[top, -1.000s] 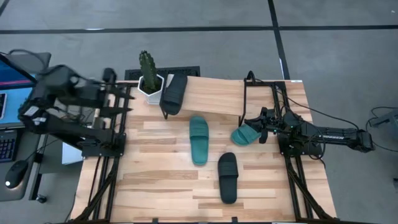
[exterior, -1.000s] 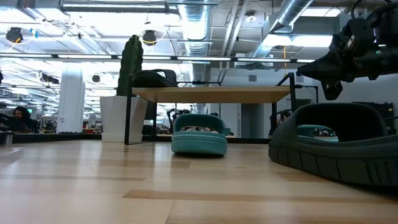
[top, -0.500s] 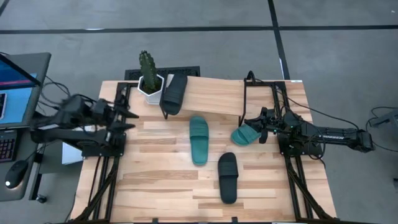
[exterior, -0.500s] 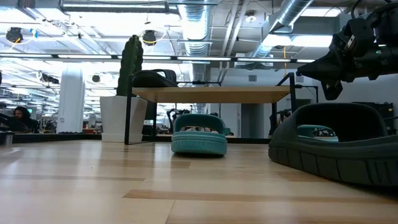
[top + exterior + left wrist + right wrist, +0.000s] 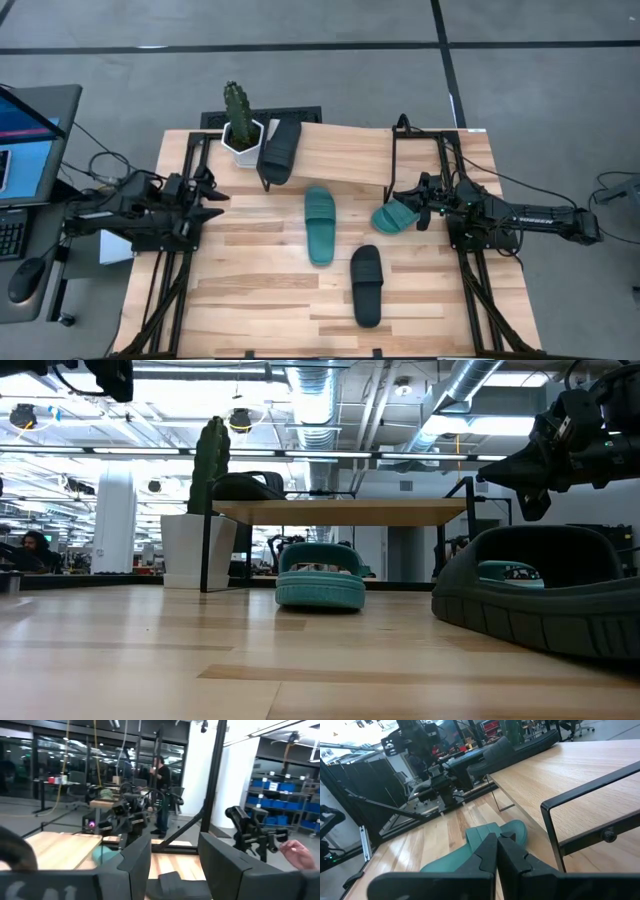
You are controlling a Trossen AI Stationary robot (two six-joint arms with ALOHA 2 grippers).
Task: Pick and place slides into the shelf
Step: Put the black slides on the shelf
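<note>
The right pincer (image 5: 421, 213) sits at the right middle of the high view, its fingers pressed together and held well above the teal slide (image 5: 392, 217) lying on the worktop. In the right wrist view that same slide (image 5: 485, 836) shows behind the closed fingertips (image 5: 492, 851), with the shelf (image 5: 555, 767) rising beyond it.

In the high view, the shelf (image 5: 340, 152) stands up-frame and to the left of this pincer, its black frame post just beside the slide. That is probably the relation the coming move turns on: the slide must go up and over the low edge onto the tilted board, and the right arm is clearly the nearer one.

Further out, a black slide (image 5: 281, 148) already lies on the shelf's left end, long axis running up the slope. On the worktop (image 5: 260, 290), a second teal slide (image 5: 320, 224) lies in the middle, long axis up-down, and a second black slide (image 5: 366, 285) lies below and right of it.

The left pincer (image 5: 212, 192) waits at the left edge, fingers spread and holding nothing, near a potted cactus (image 5: 238, 122).
</note>
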